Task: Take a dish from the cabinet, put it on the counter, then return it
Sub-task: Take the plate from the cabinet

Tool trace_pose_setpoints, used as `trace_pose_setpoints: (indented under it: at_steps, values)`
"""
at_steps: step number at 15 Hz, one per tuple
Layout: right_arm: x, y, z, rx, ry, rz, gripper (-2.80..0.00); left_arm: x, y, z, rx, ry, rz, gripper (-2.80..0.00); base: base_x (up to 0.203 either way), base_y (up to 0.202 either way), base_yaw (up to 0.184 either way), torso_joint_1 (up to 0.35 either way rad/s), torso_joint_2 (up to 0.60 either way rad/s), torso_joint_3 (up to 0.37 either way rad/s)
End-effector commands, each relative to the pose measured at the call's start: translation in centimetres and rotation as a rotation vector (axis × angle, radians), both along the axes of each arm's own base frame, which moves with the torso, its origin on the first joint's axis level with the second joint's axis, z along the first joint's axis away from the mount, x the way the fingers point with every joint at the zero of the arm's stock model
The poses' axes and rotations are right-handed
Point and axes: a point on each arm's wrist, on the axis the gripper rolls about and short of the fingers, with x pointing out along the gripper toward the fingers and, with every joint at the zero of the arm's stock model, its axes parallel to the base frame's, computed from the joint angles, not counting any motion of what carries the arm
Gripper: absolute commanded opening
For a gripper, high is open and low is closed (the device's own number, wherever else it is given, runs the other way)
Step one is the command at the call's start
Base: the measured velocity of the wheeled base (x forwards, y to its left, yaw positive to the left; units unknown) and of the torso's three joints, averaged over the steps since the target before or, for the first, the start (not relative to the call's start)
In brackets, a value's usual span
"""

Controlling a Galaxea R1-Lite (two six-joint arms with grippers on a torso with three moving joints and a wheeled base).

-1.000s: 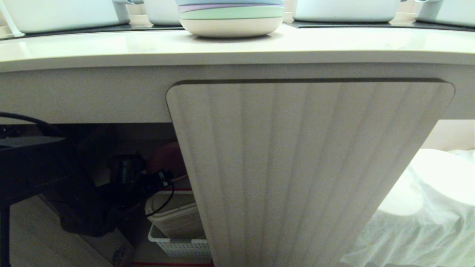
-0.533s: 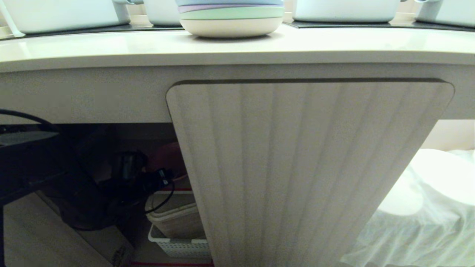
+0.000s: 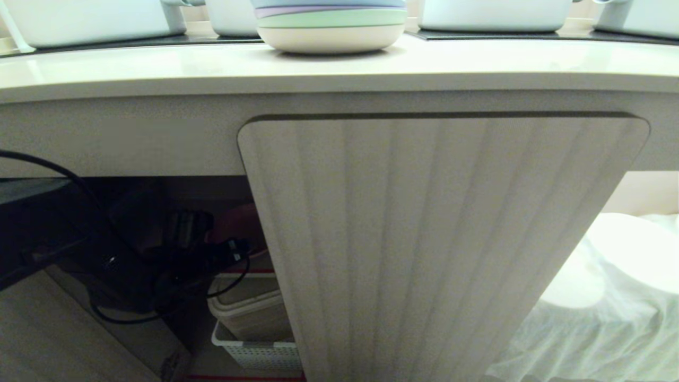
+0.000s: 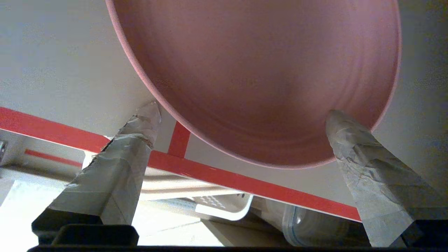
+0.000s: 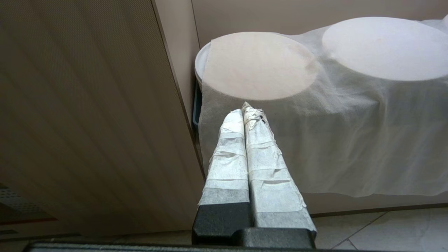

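The pink dish (image 4: 259,73) lies on the grey, red-edged shelf (image 4: 224,176) inside the cabinet. My left gripper (image 4: 243,115) is open at the dish's near rim, with one taped fingertip (image 4: 150,113) on the shelf just outside the rim and the other over the rim. In the head view the left arm (image 3: 180,239) reaches into the dark opening, and a sliver of the dish (image 3: 241,220) shows past the shut ribbed cabinet door (image 3: 424,239). The counter (image 3: 159,66) runs above. My right gripper (image 5: 246,106) is shut and empty, parked beside that door.
A stack of pastel plates (image 3: 331,24) and white pots (image 3: 90,21) stand on the counter. Below the shelf sit a white perforated basket (image 3: 254,350) and lidded containers (image 3: 249,310). Cloth-wrapped white discs (image 5: 259,66) fill the recess to the right.
My left arm has shifted inside the cabinet opening, its gripper keeping its place at the dish. The gripper has stayed open. Nothing else has moved.
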Motion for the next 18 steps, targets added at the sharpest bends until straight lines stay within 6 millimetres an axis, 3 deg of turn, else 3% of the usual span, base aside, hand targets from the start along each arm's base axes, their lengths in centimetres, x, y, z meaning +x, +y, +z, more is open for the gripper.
trace_pose_setpoints:
  at_steps: [1,18]
  values:
    - [0.00,0.00,0.00,0.001,0.000,0.000,-2.80,0.31,0.02,0.36,-0.015,-0.011,-0.011,0.00,0.000,0.000,0.000,0.000,0.00,0.000]
    - [0.00,0.00,0.00,0.001,0.000,0.000,-2.80,0.36,0.44,0.20,-0.029,0.025,-0.075,0.00,0.000,0.000,0.000,0.000,0.00,0.000]
